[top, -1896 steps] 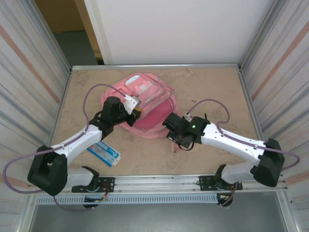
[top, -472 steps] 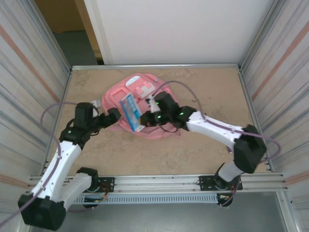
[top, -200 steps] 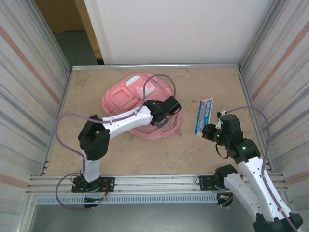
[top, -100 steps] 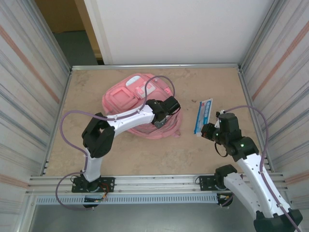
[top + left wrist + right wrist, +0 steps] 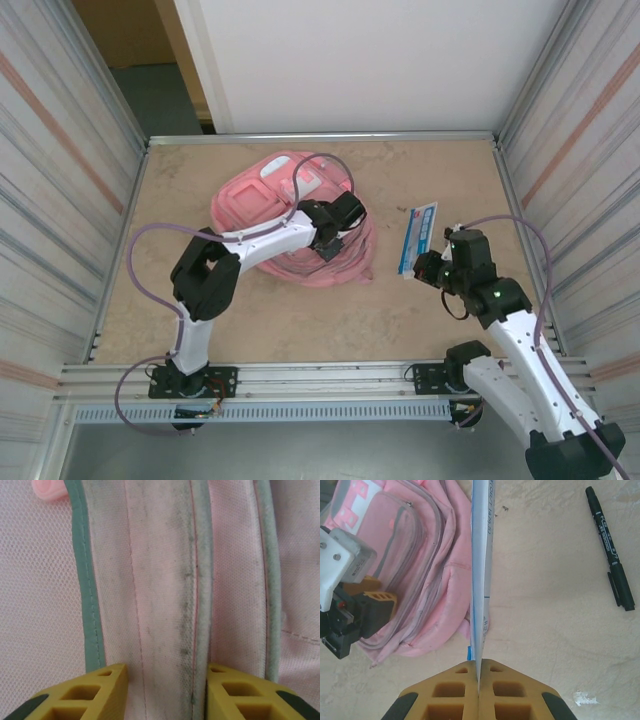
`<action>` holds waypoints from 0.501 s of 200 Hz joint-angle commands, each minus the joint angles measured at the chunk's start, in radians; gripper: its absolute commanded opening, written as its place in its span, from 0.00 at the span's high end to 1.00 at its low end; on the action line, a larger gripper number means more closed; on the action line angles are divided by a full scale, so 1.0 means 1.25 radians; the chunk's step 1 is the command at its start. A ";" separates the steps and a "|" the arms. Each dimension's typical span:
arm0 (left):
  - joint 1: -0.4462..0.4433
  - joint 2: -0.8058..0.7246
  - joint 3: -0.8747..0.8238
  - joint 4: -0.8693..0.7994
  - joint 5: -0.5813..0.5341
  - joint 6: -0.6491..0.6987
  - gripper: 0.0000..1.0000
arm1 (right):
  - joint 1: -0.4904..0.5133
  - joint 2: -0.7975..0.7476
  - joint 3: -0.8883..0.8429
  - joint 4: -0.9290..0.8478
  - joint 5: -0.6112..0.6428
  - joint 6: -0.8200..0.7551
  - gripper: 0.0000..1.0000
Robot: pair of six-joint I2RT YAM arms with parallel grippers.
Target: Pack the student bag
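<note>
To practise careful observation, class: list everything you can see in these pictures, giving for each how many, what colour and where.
student bag: one, pink with white trim, lying on the table left of centre, toward the far edge
flat packet: one, blue and white, right of the bag, held by the right gripper
marker pen: one, black, lying on the table apart from the bag
table: one, tan, under everything
left gripper: one, yellow fingers, either side of a pink band of the bag
right gripper: one, yellow fingers, shut on the packet's edge
</note>
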 commanded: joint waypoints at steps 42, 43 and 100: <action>0.084 -0.002 -0.040 0.037 0.146 -0.016 1.00 | -0.006 0.021 -0.006 0.068 -0.040 0.044 0.98; 0.085 -0.003 -0.040 0.037 0.147 -0.016 1.00 | -0.006 0.021 -0.007 0.069 -0.041 0.045 0.98; 0.074 -0.166 -0.025 0.053 0.199 -0.023 1.00 | -0.005 0.062 -0.031 0.139 -0.201 0.013 0.98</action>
